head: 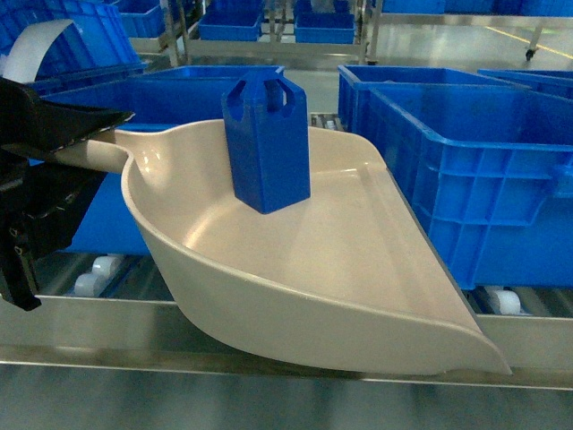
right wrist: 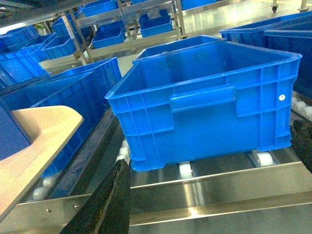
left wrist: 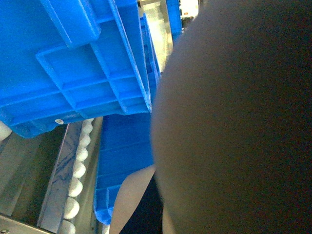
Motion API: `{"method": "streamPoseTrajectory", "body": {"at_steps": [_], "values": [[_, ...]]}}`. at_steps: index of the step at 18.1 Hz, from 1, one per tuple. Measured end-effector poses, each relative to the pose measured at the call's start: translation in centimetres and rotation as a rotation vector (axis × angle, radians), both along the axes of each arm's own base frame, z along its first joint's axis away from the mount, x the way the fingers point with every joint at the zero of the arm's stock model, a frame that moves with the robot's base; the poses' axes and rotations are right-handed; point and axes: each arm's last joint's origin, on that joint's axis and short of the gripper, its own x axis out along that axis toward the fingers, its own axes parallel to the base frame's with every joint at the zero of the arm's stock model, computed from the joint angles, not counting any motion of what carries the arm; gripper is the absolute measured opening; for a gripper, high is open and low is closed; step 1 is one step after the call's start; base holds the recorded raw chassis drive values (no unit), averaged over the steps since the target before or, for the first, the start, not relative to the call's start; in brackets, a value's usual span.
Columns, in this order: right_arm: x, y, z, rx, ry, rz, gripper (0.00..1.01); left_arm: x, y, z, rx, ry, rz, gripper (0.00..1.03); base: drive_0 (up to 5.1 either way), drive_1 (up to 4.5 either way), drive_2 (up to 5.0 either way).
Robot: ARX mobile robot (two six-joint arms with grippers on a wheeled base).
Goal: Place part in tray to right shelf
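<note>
My left gripper (head: pixel 85 134) is clamped on the tray's handle at the left edge of the head view, one black finger (head: pixel 76 121) lying along the top of the handle, the rest of the arm dark below it. The tray (head: pixel 358 296) spreads out to the right from that grip, its wide lip overhanging the shelf's front rail (head: pixel 107 327). The part (head: pixel 267 143) stands upright inside the tray, toward the back and close to the handle end, so it sits just right of my left gripper without touching it. Behind and beside the tray are blue crates (head: pixel 474 179) resting on the white rollers (head: pixel 98 273).

From my left wrist the view is mostly blocked by a dark blurred mass; I see a crate (left wrist: pixel 73 63) and a line of rollers (left wrist: pixel 78 170).

From my right wrist I see a crate (right wrist: pixel 209 107) on the rail (right wrist: pixel 219 187), the tray's lip (right wrist: pixel 39 141) at the left, and two dark fingers, one low left of centre and one at the right edge. My right gripper is spread; it holds nothing that I can see.
</note>
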Motion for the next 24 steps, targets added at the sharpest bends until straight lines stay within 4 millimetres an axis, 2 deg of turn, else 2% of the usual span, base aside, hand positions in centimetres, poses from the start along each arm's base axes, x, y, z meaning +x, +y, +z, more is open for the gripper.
{"method": "streamPoseTrajectory", "body": {"at_steps": [24], "values": [[0.0, 0.0, 0.0, 0.0, 0.0, 0.0, 0.98, 0.0, 0.0, 0.0, 0.0, 0.0, 0.0, 0.15, 0.0, 0.0, 0.0]]}}
